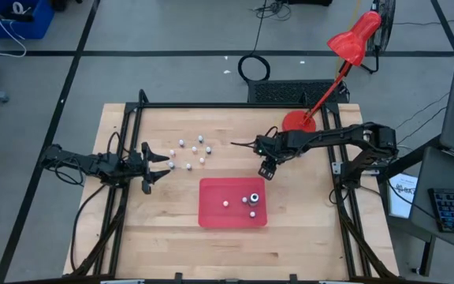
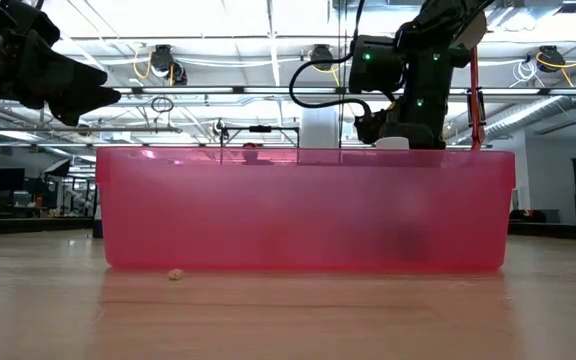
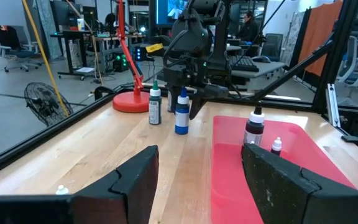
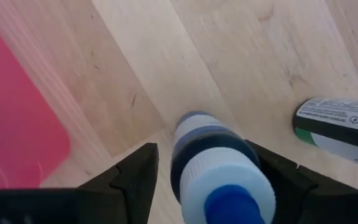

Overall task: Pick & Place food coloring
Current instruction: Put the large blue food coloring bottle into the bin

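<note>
Bottles of food coloring sit part sorted. Four of them rest in the flat red plastic tray [image 1: 211, 214] near the middle of the pale, straight-grained wooden table [image 1: 306, 229]: a dark-bodied bottle with a white cap [image 3: 254, 127], a tiny white-capped bottle [image 3: 276, 145] just beside it, and two more seen from above as small white dots [image 1: 226, 203]. By my reckoning that is less than half the job. A loose cluster of white-capped bottles [image 1: 195, 150] stands on bare wood between my two arms, well apart from the tray.

My right gripper [image 4: 207, 180] hangs just beyond the tray's far edge, near the red desk lamp [image 1: 353, 43]. Its fingers are parted on either side of the blue-capped bottle [image 4: 219, 174], a round, dark body with a white shoulder; I cannot tell whether the pads touch it, so I call the grasp not yet closed. The green-topped bottle with a printed label [image 3: 155, 106] stands just beside it.

My left gripper [image 1: 164, 164] waits raised at the table's left, spread wide and holding nothing, with one white bottle close by its tips.

The tray's walls look smooth and faintly see-through from table level; the bottles look slick, light and easy to tip.
</note>
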You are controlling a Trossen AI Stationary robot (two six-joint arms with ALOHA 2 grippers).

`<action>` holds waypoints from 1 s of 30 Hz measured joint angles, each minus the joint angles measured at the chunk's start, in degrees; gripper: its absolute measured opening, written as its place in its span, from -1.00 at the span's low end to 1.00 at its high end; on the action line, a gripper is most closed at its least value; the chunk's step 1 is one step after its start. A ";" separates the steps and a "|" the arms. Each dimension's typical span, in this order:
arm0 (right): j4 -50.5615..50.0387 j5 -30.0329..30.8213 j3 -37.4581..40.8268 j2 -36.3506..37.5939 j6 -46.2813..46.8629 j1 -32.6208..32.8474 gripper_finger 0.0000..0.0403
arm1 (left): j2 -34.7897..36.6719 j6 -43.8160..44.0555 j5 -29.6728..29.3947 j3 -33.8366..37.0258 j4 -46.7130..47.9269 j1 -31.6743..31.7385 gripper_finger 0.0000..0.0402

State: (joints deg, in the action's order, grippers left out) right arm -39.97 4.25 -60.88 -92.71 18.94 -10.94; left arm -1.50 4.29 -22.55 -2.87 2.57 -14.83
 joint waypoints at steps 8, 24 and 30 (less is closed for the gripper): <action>-0.17 0.06 -0.24 0.48 -4.64 0.56 -0.39 | 0.00 0.00 0.00 -0.02 0.00 0.01 0.16; -4.91 7.98 -18.04 2.86 -6.06 16.23 -0.39 | 0.00 0.00 0.00 -0.02 0.13 0.01 0.16; -12.80 9.33 -26.01 -2.15 -0.65 23.16 -0.39 | 0.02 0.00 0.00 -0.02 0.15 0.00 0.16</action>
State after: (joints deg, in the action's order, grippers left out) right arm -52.77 13.58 -86.89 -94.85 18.29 12.22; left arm -1.48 4.29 -22.55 -2.90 2.72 -14.83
